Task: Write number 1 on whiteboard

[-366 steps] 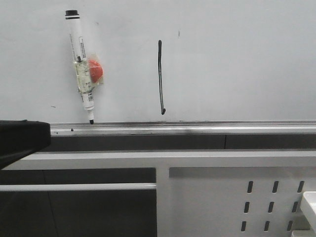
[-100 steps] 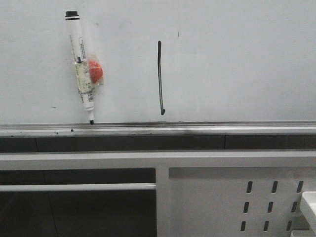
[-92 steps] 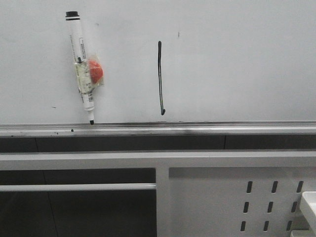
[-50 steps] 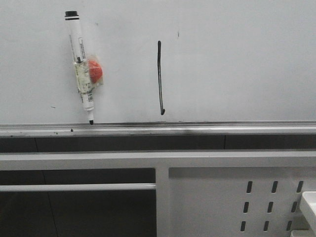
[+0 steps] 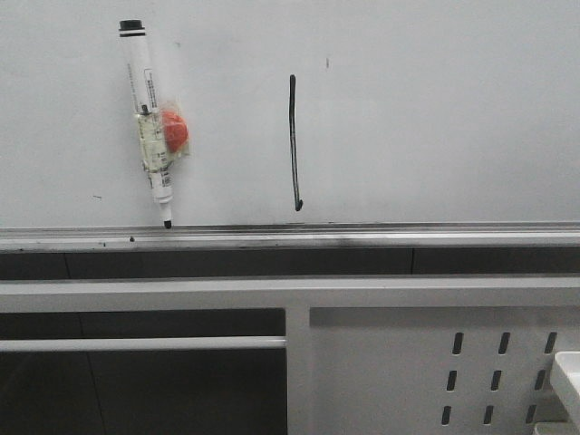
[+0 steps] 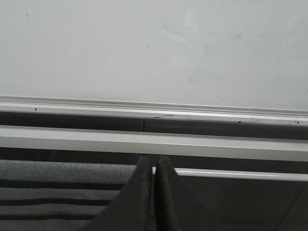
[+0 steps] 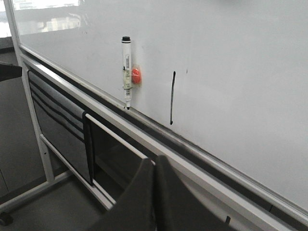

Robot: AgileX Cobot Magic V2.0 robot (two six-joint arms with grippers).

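The whiteboard (image 5: 435, 118) fills the upper front view, with its silver tray rail (image 5: 362, 237) along the lower edge. The number 1 (image 5: 294, 140) is a thin black near-vertical stroke with a small hook at its foot; it also shows in the right wrist view (image 7: 172, 97). A white marker with black cap (image 5: 148, 122) hangs on the board by a red magnet (image 5: 175, 132), left of the stroke. My left gripper (image 6: 154, 161) is shut and empty, below the rail. My right gripper (image 7: 155, 161) is shut and empty, well back from the board. Neither gripper shows in the front view.
A white perforated metal frame (image 5: 408, 362) with a horizontal bar (image 5: 145, 343) stands below the board. A white object's corner (image 5: 566, 376) shows at the far right. Small dark specks (image 5: 327, 62) dot the board. Grey striped fabric (image 6: 57, 192) lies under the left gripper.
The dark arm that stood at the lower left of the front view 3.7 s ago has left that view. Marker and stroke are unchanged.
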